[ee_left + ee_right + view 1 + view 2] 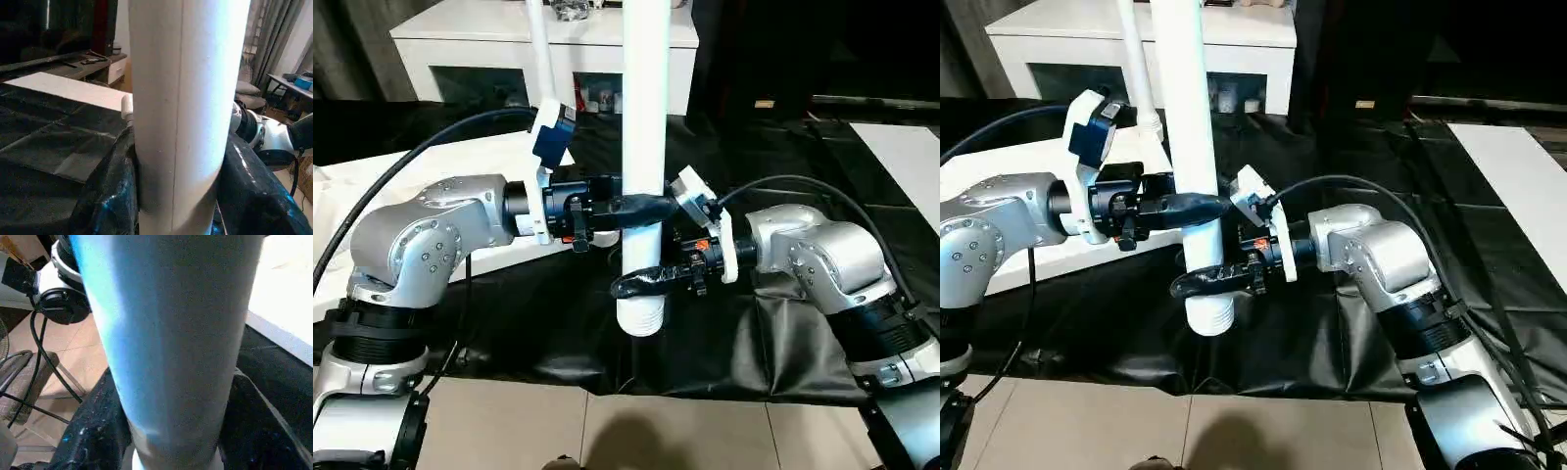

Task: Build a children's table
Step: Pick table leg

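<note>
From the left eye, a thick white table leg (pixel 645 147) stands upright in mid-air over the black-draped desk (pixel 783 343), its upper end cut off by the top edge and its ribbed lower end hanging free. The left claw (pixel 646 208) is clamped round the leg from the robot's left; the far finger is hidden behind the leg. Just below, the right claw (pixel 641 284) has one black finger curled across the front of the leg near its lower end, the other finger hidden. A second, thinner leg (pixel 539 49) rises behind the left wrist, also cut off above. At the back stands a white cabinet (pixel 460 44) with dark glass doors; what lies on top is too small to make out.

The right eye gives the same arrangement.

In the left wrist view both black fingers (pixel 107 196) press against the leg's sides.

In the right wrist view the leg (pixel 171 333) sits between that claw's fingers (pixel 93 431), tinted blue; contact on both sides seems close but is hard to judge.

No writing is readable.
</note>
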### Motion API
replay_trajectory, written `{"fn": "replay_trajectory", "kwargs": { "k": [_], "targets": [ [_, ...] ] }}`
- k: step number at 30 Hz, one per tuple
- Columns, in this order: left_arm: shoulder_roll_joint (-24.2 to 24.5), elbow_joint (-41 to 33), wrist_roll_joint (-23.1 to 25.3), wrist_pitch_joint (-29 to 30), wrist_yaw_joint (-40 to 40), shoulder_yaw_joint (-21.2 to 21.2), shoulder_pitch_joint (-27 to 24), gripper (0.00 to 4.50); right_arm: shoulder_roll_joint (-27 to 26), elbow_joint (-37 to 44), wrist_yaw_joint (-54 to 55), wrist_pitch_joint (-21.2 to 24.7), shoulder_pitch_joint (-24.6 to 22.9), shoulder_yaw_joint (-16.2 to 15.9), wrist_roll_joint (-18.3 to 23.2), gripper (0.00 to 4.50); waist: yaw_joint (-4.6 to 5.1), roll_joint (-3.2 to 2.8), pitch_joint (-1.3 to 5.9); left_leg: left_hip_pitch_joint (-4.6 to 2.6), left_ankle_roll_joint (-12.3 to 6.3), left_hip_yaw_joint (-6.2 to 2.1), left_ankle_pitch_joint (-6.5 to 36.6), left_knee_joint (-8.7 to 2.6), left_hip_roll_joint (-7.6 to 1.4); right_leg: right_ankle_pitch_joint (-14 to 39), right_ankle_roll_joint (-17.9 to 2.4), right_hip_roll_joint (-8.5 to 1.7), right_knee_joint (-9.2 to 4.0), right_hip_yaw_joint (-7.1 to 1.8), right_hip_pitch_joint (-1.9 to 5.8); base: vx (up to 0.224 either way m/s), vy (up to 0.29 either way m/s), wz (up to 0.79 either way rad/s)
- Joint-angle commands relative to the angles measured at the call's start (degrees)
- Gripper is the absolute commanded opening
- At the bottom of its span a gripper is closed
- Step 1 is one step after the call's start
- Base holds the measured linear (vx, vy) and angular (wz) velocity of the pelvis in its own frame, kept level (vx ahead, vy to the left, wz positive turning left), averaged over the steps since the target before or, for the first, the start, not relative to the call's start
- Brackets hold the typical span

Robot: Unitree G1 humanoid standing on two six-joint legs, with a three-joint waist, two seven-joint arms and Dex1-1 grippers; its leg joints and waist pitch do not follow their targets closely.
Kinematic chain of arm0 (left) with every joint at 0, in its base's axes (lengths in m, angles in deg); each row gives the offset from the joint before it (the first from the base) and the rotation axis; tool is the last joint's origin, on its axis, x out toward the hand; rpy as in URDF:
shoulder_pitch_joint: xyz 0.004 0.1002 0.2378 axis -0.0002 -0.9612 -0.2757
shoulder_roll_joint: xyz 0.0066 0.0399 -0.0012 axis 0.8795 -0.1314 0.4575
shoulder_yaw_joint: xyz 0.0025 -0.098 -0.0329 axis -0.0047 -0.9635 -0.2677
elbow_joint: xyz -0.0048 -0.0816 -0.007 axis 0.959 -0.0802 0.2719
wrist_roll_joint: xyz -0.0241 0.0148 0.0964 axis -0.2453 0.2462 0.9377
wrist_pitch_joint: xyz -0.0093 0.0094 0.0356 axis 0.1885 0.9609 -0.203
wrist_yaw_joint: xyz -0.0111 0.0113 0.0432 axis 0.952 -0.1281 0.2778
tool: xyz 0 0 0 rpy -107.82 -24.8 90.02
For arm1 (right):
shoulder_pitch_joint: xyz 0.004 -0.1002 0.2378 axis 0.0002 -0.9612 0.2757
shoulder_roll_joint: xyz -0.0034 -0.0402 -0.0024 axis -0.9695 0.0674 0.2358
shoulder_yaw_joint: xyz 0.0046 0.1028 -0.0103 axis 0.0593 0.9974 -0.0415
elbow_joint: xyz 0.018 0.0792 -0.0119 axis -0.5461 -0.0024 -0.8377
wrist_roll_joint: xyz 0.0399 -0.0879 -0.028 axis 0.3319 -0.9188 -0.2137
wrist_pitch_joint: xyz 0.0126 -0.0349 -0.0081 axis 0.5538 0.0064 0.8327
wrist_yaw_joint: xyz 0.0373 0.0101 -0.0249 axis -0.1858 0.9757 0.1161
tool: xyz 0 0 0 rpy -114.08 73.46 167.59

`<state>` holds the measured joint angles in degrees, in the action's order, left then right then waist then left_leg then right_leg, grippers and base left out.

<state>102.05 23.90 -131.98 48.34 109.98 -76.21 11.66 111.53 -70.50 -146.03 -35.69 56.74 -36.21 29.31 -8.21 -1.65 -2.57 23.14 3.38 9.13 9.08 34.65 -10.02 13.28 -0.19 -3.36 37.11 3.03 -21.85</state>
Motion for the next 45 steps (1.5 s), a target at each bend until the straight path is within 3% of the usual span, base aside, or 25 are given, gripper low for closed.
{"fn": "replay_trajectory", "kwargs": {
  "k": [1, 5, 6, 12, 16, 17, 19, 20, 21, 22, 23, 25, 27, 28, 29, 31, 32, 33, 34, 35, 36, 39, 40, 43, 45],
  "targets": [
    [0.25, -0.27, 0.71, -0.84, 0.01, -0.14, 0.93, 1.83, 0.1, 0.0, -0.68, 0.55, -0.09, 0.26, 0.64, 2.01, 0.04, 0.19, 4.07, -1.52, -0.65, -0.67, 7.33, -3.46, -2.66, -0.5, -12.95, -4.35, -3.64, -2.46, 2.41, 0.0, 0.0, 0.0],
    [-0.08, 0.44, 2.14, -1.18, -2.29, -0.17, 1.13, 1.83, -0.05, 0.28, -0.28, 0.76, -0.4, 0.75, 0.93, 1.94, 0.04, 0.09, 4.07, -1.53, -0.66, -0.67, 7.36, -3.44, -2.68, -0.67, -13.03, -4.33, -3.61, -2.46, 2.37, 0.0, 0.0, 0.0],
    [-0.69, 2.31, 2.49, 1.02, -5.19, -0.54, 2.17, 2.39, -0.11, 0.42, 0.08, 0.85, -0.6, 1.12, 1.08, 1.93, -0.01, 0.17, 4.09, -1.58, -0.58, -0.58, 7.34, -3.36, -2.64, -0.87, -12.98, -4.34, -3.64, -2.52, 2.39, 0.0, 0.0, 0.0],
    [-2.03, 3.17, -2.81, 5.39, -6.66, -4.2, 3.48, 2.89, 0.11, 1.34, 2.45, 1.44, -1.9, 4.27, 2.28, 1.86, -0.12, 0.14, 4.14, -1.48, -0.43, -0.69, 7.54, -3.3, -2.57, -0.56, -13.34, -4.45, -3.64, -2.42, 2.49, 0.0, 0.0, 0.0],
    [-1.95, 1.94, -4.19, 5.33, -7.0, -5.5, 2.33, 3.11, 1.36, 2.54, 3.64, 2.24, -3.0, 7.26, 3.56, 1.85, -0.09, -0.13, 4.18, -1.57, -0.51, -0.74, 7.43, -3.3, -2.61, -1.01, -13.17, -4.33, -3.67, -2.41, 2.46, 0.0, 0.0, 0.0],
    [-1.66, 1.35, -3.81, 4.57, -6.83, -5.63, 1.71, 3.38, 1.9, 3.08, 3.74, 2.45, -3.44, 7.97, 3.86, 1.85, -0.16, -0.31, 4.14, -1.56, -0.5, -0.8, 7.59, -3.34, -2.66, -1.06, -13.0, -4.31, -3.69, -2.43, 2.49, 0.0, 0.0, 0.0],
    [-1.48, 0.44, -2.14, 2.14, -7.24, -5.92, 0.7, 3.44, 2.75, 3.86, 4.03, 2.65, -4.11, 8.91, 4.07, 1.85, -0.16, -0.17, 4.15, -1.58, -0.32, -0.79, 7.94, -3.38, -2.72, -1.11, -12.68, -4.32, -3.8, -2.44, 2.54, 0.0, 0.0, 0.0],
    [-1.68, 0.09, -1.21, 0.88, -7.85, -6.18, 0.28, 3.46, 3.26, 4.14, 4.11, 2.68, -4.46, 9.42, 4.13, 1.85, -0.09, -0.44, 4.09, -1.55, -0.21, -0.79, 8.4, -3.4, -2.65, -0.68, -12.6, -4.3, -3.93, -2.43, 2.49, 0.0, 0.0, 0.0],
    [-2.41, -0.42, -1.72, -0.02, -10.08, -8.7, -0.57, 3.46, 3.77, 4.81, 5.28, 2.47, -5.26, 10.36, 3.79, 1.85, 0.05, -0.79, 4.07, -1.58, 0.31, -0.84, 9.2, -3.46, -2.77, -0.65, -12.41, -4.23, -3.95, -2.42, 2.52, 0.0, 0.0, 0.0],
    [-2.92, -0.76, -2.27, -0.47, -11.65, -10.56, -1.15, 3.46, 4.09, 5.29, 6.15, 2.31, -5.83, 11.02, 3.54, 1.85, 0.05, -0.59, 4.04, -1.52, 0.44, -0.89, 9.46, -3.44, -2.72, -0.64, -12.56, -4.28, -4.02, -2.42, 2.58, 0.0, 0.0, 0.0],
    [-3.58, -1.6, -2.99, -0.55, -15.67, -14.25, -2.62, 3.46, 4.33, 5.88, 9.85, 0.64, -7.1, 11.94, 1.24, 1.85, 0.09, -0.93, 4.13, -1.54, 0.74, -0.95, 9.56, -3.39, -2.67, -0.73, -12.76, -4.36, -3.89, -2.37, 2.65, 0.0, 0.0, 0.0],
    [-4.36, -3.1, -0.82, -1.47, -22.28, -17.62, -5.11, 3.46, 3.99, 6.11, 15.79, -1.86, -8.83, 13.11, -2.32, 1.85, 0.46, -0.5, 4.07, -1.56, 1.55, -0.92, 9.77, -3.46, -2.63, -0.99, -12.68, -4.19, -3.98, -2.32, 2.56, 0.0, 0.0, 0.0],
    [-7.64, -6.07, 10.13, -8.56, -34.06, -18.37, -9.96, 3.46, 0.84, 6.21, 27.18, -7.59, -11.05, 14.97, -8.25, 1.85, 0.92, -0.04, 3.76, -1.32, 1.74, -0.8, 9.95, -3.58, -2.56, 2.12, -11.23, -4.24, -4.55, -2.43, 2.62, 0.0, 0.0, 0.0],
    [-10.79, -9.5, 16.4, -10.87, -41.8, -18.0, -14.78, 3.46, -2.64, 7.11, 35.49, -8.62, -13.08, 17.38, -10.38, 1.85, 0.99, 0.42, 3.84, -1.44, 1.71, -0.82, 9.81, -3.73, -2.96, 2.78, -10.58, -4.41, -4.68, -2.54, 2.6, 0.0, 0.0, 0.0],
    [-12.57, -11.49, 21.18, -14.4, -45.34, -16.87, -18.8, 3.46, -4.59, 8.5, 40.25, -10.03, -15.27, 17.84, -12.67, 1.85, 1.63, 1.14, 3.68, -1.25, 1.48, -0.71, 9.58, -3.88, -2.81, 4.33, -9.59, -4.33, -4.82, -2.45, 2.66, 0.0, 0.0, 0.0],
    [-13.8, -12.84, 26.16, -17.86, -48.87, -15.11, -22.67, 3.46, -6.19, 9.95, 44.45, -11.57, -17.58, 18.06, -14.87, 1.85, 1.61, 0.51, 4.03, -1.31, 0.65, -0.91, 7.95, -3.84, -2.98, 4.29, -7.95, -4.37, -4.81, -2.52, 2.55, 0.0, 0.0, 0.0],
    [-13.86, -12.96, 28.19, -18.72, -50.25, -14.11, -24.1, 3.46, -6.76, 10.57, 45.79, -12.1, -18.57, 18.03, -15.64, 1.85, 1.62, 0.68, 4.0, -1.25, 0.34, -0.89, 7.62, -3.9, -2.94, 3.76, -7.23, -4.19, -4.84, -2.57, 2.38, 0.0, 0.0, 0.0],
    [-14.31, -12.61, 34.25, -22.19, -55.31, -11.1, -28.51, 3.46, -8.47, 12.44, 50.14, -13.94, -21.8, 17.75, -17.92, 1.85, 1.68, 0.41, 3.94, -1.52, 0.51, -0.87, 9.15, -3.94, -2.81, 4.65, -7.28, -4.04, -4.9, -2.54, 2.11, 0.0, 0.0, 0.0],
    [-13.83, -12.16, 36.17, -23.38, -56.18, -9.33, -30.22, 3.46, -9.0, 13.0, 51.62, -14.41, -23.02, 17.63, -18.71, 1.85, 1.44, -0.32, 3.87, -1.55, 0.59, -1.17, 9.67, -4.07, -3.09, 4.66, -6.75, -4.06, -5.17, -2.58, 1.89, 0.0, 0.0, 0.0],
    [-13.81, -12.0, 36.6, -23.84, -56.57, -8.85, -30.72, 3.46, -9.14, 13.13, 52.11, -14.72, -23.4, 17.51, -19.01, 1.85, 1.92, 0.33, 3.48, -1.52, 0.87, -1.04, 11.99, -4.39, -2.98, 5.43, -5.95, -3.85, -5.38, -2.56, 1.84, 0.0, 0.0, 0.0],
    [-14.06, -11.09, 37.65, -25.14, -57.83, -7.09, -32.42, 3.46, -10.0, 13.33, 53.54, -15.05, -24.52, 17.65, -19.14, 1.85, 1.83, -1.05, 3.67, -1.92, 1.52, -1.29, 14.28, -4.42, -2.95, 7.1, -5.93, -3.95, -5.33, -2.59, 1.65, 0.0, 0.0, 0.0],
    [-15.0, -9.75, 40.58, -27.25, -59.36, -4.9, -33.68, 3.46, -10.77, 13.11, 55.12, -16.35, -25.52, 17.83, -20.25, 1.85, 2.3, -0.24, 3.07, -1.86, 2.26, -1.27, 18.92, -4.84, -2.86, 12.06, -5.7, -3.89, -6.02, -2.8, 1.32, 0.0, 0.0, 0.0],
    [-16.04, -9.0, 43.78, -29.17, -60.39, -3.79, -34.12, 3.46, -11.6, 13.58, 55.07, -16.79, -26.66, 17.95, -19.86, 1.85, 2.28, -0.3, 3.05, -1.86, 2.36, -1.31, 19.45, -4.88, -2.78, 13.11, -5.55, -4.03, -6.08, -2.82, 1.39, 0.0, 0.0, 0.0],
    [-17.85, -8.89, 43.77, -28.78, -61.28, -4.37, -33.91, 3.46, -12.45, 14.09, 56.35, -16.65, -27.52, 18.39, -19.6, 1.85, 2.52, -0.6, 3.1, -1.82, 2.57, -1.38, 20.02, -4.88, -2.79, 13.28, -5.24, -4.08, -6.2, -3.02, 1.26, 0.0, 0.0, 0.0],
    [-18.38, -8.2, 43.74, -29.33, -62.03, -4.41, -33.32, 3.46, -12.43, 13.85, 56.18, -17.03, -27.88, 18.36, -19.33, 1.85, 2.86, -0.41, 3.16, -1.52, 2.19, -1.45, 19.19, -4.83, -2.63, 11.55, -5.65, -3.98, -6.03, -2.92, 1.47, 0.0, 0.0, 0.0]
  ]
}}
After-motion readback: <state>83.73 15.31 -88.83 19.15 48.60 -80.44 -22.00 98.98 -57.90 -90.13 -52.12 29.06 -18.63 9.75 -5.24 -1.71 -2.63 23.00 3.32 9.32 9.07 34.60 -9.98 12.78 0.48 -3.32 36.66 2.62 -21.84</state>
